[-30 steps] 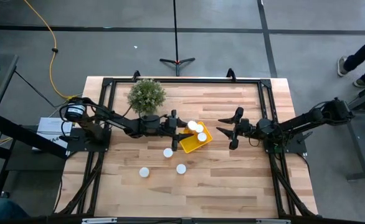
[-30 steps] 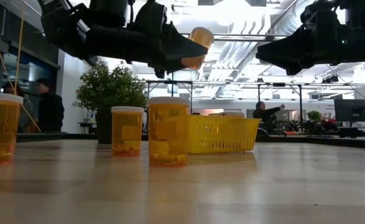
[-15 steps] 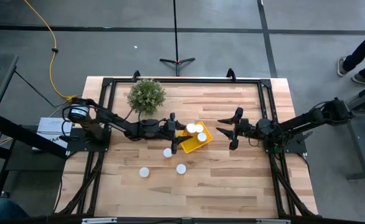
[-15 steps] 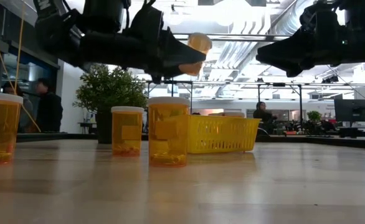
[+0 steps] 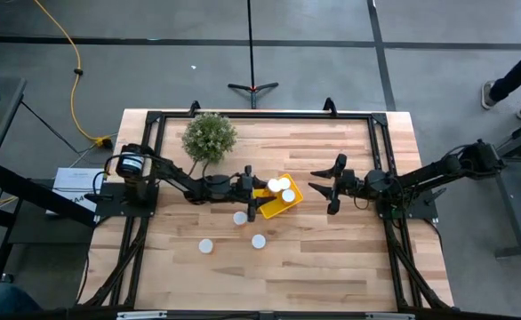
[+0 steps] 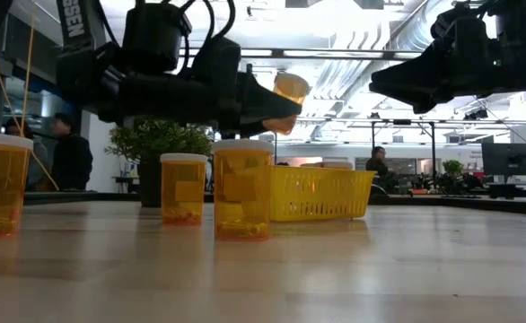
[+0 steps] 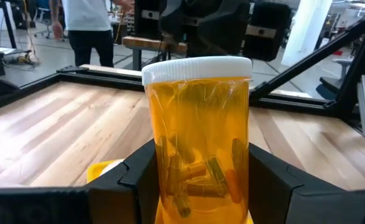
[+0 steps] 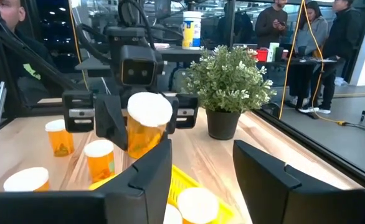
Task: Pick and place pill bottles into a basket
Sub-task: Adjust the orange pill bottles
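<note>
A pill bottle (image 7: 198,134) with a white cap and see-through orange body, capsules visible inside, is clamped in the left tool (image 5: 253,191) just over the yellow basket (image 5: 278,203) near the bench's middle. Two caps are seen inside the basket from above. Three more bottles (image 5: 239,218) stand on the bench (image 5: 332,258) nearby. The right tool (image 5: 324,184) hangs spread apart beside the basket. The capsules are only shown by the left wrist view.

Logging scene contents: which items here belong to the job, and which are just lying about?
Job: bottle clamped in left gripper; three bottles standing on the table; two bottles in yellow basket.
Bystanders: potted plant; idle right gripper, open.
</note>
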